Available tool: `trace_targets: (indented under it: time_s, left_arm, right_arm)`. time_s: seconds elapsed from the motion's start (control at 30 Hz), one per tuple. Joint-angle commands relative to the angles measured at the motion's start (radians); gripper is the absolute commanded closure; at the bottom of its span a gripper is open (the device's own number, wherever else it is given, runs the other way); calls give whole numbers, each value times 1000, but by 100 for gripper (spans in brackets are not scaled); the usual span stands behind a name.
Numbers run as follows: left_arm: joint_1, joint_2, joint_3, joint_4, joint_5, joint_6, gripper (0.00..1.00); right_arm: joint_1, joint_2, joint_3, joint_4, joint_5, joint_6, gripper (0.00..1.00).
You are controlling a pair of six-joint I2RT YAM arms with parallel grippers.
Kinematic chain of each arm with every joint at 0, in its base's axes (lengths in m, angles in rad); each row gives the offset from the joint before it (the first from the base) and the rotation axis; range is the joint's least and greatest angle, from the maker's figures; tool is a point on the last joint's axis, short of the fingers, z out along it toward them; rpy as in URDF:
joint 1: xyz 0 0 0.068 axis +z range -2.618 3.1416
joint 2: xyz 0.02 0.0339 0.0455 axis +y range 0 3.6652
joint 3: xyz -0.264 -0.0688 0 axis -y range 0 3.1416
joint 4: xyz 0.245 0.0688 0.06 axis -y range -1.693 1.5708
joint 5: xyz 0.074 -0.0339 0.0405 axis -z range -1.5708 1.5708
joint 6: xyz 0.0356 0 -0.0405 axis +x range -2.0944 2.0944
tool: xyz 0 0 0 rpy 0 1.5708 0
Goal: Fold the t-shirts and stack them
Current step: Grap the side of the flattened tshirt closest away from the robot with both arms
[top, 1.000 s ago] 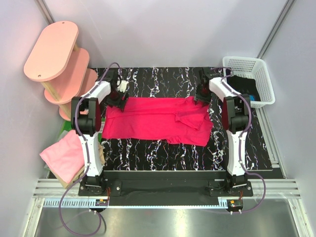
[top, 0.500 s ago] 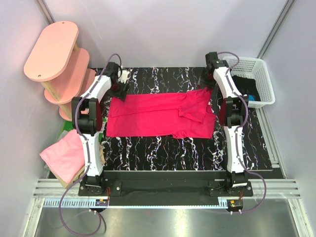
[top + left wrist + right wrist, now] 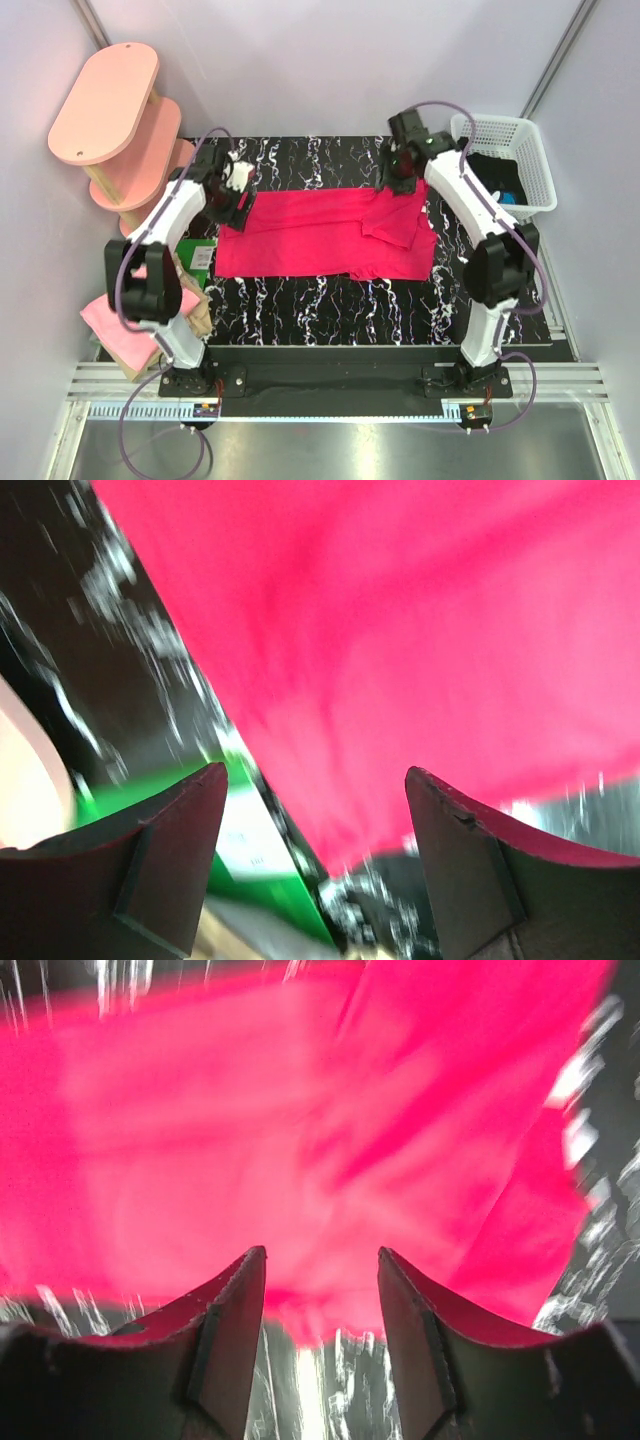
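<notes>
A crimson-pink t-shirt (image 3: 320,232) lies spread flat on the black marbled table (image 3: 330,310), with one sleeve folded over at its right side. My left gripper (image 3: 236,196) is open over the shirt's far left corner; in the left wrist view (image 3: 315,772) the shirt (image 3: 400,630) fills the space beyond its empty jaws. My right gripper (image 3: 396,178) is open over the shirt's far right edge (image 3: 321,1252), with nothing between the jaws and the shirt (image 3: 300,1110) below. A light pink shirt (image 3: 125,318) lies on a tan one (image 3: 198,316) off the table's left side.
Pink oval wooden shelves (image 3: 110,110) stand at the back left. A white basket (image 3: 520,135) holding dark cloth (image 3: 495,178) sits at the back right. A green-and-white flat item (image 3: 203,257) lies at the table's left edge and also shows in the left wrist view (image 3: 255,855).
The shirt was drawn towards the far side and flattened, then let go. Both grippers have lifted, the right one also moving inward over its far edge, and the arms have swung outward.
</notes>
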Motion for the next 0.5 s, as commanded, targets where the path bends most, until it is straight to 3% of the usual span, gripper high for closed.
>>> trace_targets:
  time_s: [0.0,0.17,0.47]
  left_arm:
    - [4,-232,-211,0,48,55,24]
    - [4,-420,-402,0,38,89,23]
    - [4,-394,-523,98,18,47,23]
  right_arm:
    - [96,-129,-284,99,53,-5,45]
    - [205,-247,-579,156,104,21,46]
    - [406,-413,-821,143,242,122,45]
